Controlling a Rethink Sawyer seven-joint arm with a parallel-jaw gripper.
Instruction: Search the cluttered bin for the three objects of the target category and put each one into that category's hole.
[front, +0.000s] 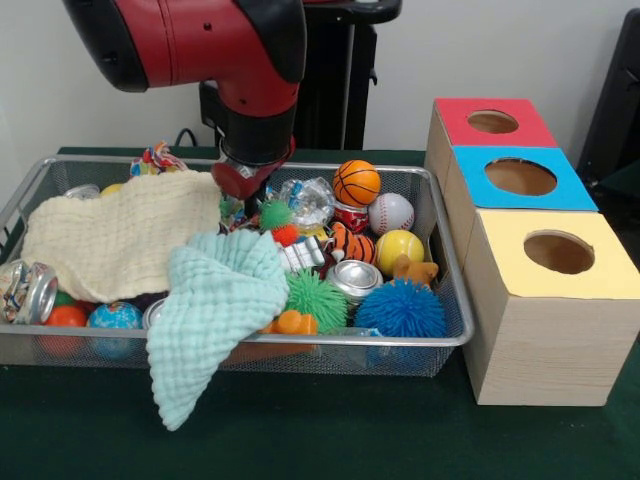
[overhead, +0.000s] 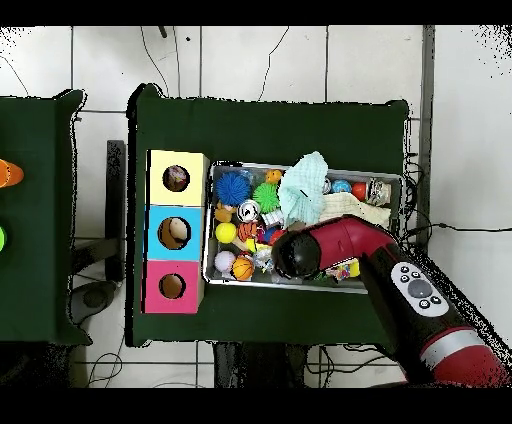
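Note:
The silver wire-mesh bin (front: 300, 340) fills the left and middle of the front view and is full of clutter; it also shows in the overhead view (overhead: 250, 165). One knotted multicoloured fabric bundle (front: 157, 157) lies at the bin's back left rim, behind the cream cloth. Another bundle partly shows by my gripper. My gripper (front: 243, 190) reaches down into the clutter at the bin's back middle, beside a shiny foil wad (front: 308, 200). Its tips are buried among the things. In the overhead view the red arm (overhead: 330, 245) covers it.
A cream cloth (front: 125, 235) and a mint cloth (front: 215, 310) cover the bin's left half. A basketball (front: 356, 182), a baseball (front: 391, 212), a blue spiky ball (front: 400, 308), a green spiky ball (front: 315, 300) and cans lie on the right. Red (front: 492, 121), blue (front: 520, 177) and yellow (front: 558, 252) holed boxes stand right of the bin.

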